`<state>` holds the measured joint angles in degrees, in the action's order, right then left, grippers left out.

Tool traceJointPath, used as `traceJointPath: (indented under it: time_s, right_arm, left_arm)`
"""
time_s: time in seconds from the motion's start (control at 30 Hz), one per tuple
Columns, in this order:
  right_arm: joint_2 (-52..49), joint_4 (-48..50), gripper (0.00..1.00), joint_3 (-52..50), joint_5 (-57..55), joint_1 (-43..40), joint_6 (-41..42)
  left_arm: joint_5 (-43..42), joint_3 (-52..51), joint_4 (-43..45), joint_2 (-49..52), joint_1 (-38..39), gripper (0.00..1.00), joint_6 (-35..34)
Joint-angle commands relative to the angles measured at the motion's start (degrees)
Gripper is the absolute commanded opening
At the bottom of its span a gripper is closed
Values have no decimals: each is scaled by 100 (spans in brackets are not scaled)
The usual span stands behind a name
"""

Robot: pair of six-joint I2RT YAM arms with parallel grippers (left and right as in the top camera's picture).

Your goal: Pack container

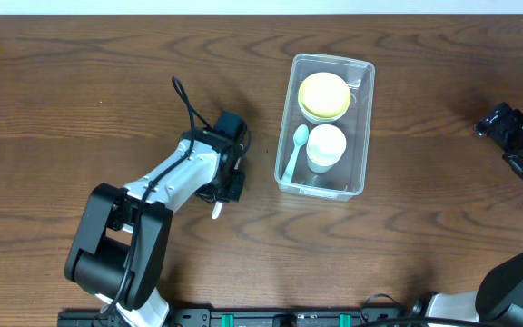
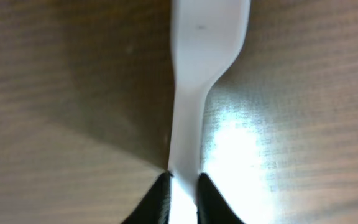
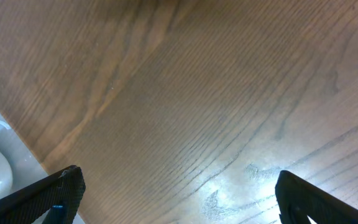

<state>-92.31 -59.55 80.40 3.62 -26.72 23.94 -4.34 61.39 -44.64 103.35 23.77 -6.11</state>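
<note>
The left pincer (image 2: 183, 190) is clamped on a white utensil (image 2: 194, 93) low over the table (image 1: 80, 91); the right pincer (image 3: 179, 199) hangs apart, well right of the clear container (image 1: 369, 109); the container stands mid-table, holding a yellow bowl (image 1: 324, 95), a white cup (image 1: 326, 145) and a pale spoon (image 1: 296, 150).

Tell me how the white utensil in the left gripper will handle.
The utensil looks like thin, smooth plastic, so it is probably light and slightly flexible. The left gripper pinches only its narrow handle, so it may pivot or slip during a swing. Laid flat, it likely won't roll.
</note>
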Motion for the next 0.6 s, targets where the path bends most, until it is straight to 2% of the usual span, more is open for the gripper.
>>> traceJointPath:
  time_s: [0.0, 0.3, 0.4, 0.5, 0.57]
  right_arm:
    - [-17, -7, 99, -9, -20, -11, 87]
    - [-17, -7, 99, -11, -20, -11, 87]
    - [-17, -7, 99, -9, -22, -11, 87]
    - [-17, -7, 99, -9, -22, -11, 87]
    - [-17, -7, 99, -9, -20, -11, 87]
  left_arm:
    - [-20, 356, -448, -26, -20, 10, 13]
    - [-20, 2155, -1829, -710, -17, 9, 9]
    - [-22, 2605, -1978, -964, -17, 10, 9]
    - [-20, 2564, -1958, -1064, -17, 11, 11]
    - [-20, 2317, -1910, -984, -17, 22, 7]
